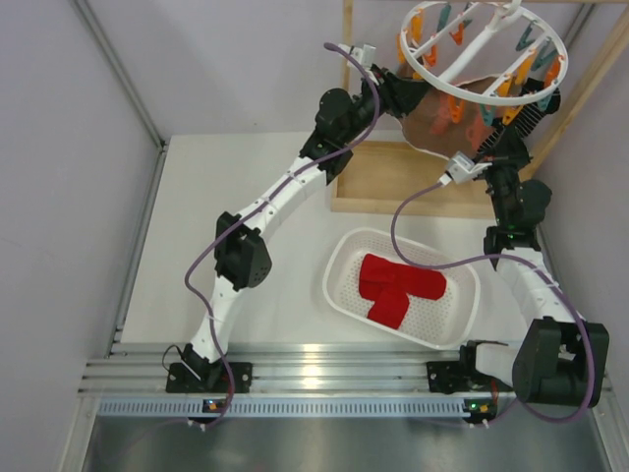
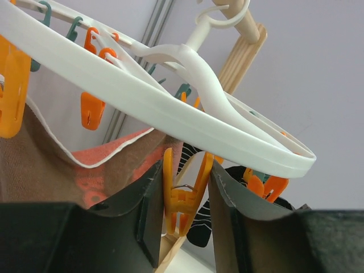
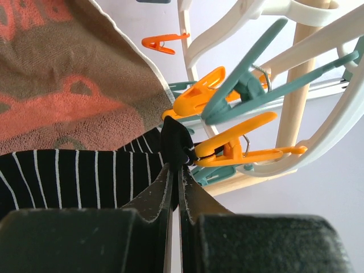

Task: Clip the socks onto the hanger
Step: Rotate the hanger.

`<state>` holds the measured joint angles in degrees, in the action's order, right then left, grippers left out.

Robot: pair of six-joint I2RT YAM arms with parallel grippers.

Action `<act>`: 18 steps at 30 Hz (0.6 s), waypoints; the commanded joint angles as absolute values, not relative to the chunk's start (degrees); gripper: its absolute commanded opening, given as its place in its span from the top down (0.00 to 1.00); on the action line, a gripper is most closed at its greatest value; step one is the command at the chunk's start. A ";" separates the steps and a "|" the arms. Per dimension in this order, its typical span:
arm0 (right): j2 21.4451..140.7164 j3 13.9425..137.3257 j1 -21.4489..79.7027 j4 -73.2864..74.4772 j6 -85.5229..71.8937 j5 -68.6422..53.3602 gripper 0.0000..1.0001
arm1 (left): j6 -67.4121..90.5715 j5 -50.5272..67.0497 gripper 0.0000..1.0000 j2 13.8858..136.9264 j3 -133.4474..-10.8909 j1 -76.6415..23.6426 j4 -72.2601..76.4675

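Note:
The white ring hanger (image 1: 486, 47) hangs at the top right with orange and teal clips. My left gripper (image 1: 401, 90) reaches up under it, and its fingers (image 2: 149, 216) press both sides of a dangling orange clip (image 2: 183, 196). My right gripper (image 1: 488, 138) is shut on the edge of a black white-striped sock (image 3: 68, 176). It holds that edge at the mouth of another orange clip (image 3: 239, 149). A striped sock also shows behind the left gripper's clip (image 2: 199, 224). Two red socks (image 1: 395, 285) lie in the basket.
A larger salmon-and-brown towel (image 1: 440, 118) hangs from the hanger between the two grippers. The white perforated basket (image 1: 339, 258) sits at the table's middle right. A wooden frame (image 1: 393, 189) stands behind it, with its upright post (image 3: 296, 96) beside the clips.

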<state>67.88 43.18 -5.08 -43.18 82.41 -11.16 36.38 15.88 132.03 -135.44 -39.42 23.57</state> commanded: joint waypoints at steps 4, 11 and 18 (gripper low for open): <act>65.92 43.77 -5.89 -42.55 81.56 -11.87 0.86 | 37.53 15.64 0.66 131.49 -138.34 -39.46 28.47; 60.39 51.31 -5.98 -13.69 74.98 -15.88 0.36 | 39.29 17.14 0.78 130.61 -137.81 -39.90 29.35; 61.07 67.04 -6.50 32.45 64.00 -33.47 0.23 | 41.66 17.75 0.81 130.17 -136.24 -40.61 31.55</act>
<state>60.73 60.71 -5.76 8.05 71.59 -22.39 39.99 16.71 132.07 -135.70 -39.97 25.89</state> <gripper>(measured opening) 0.775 0.361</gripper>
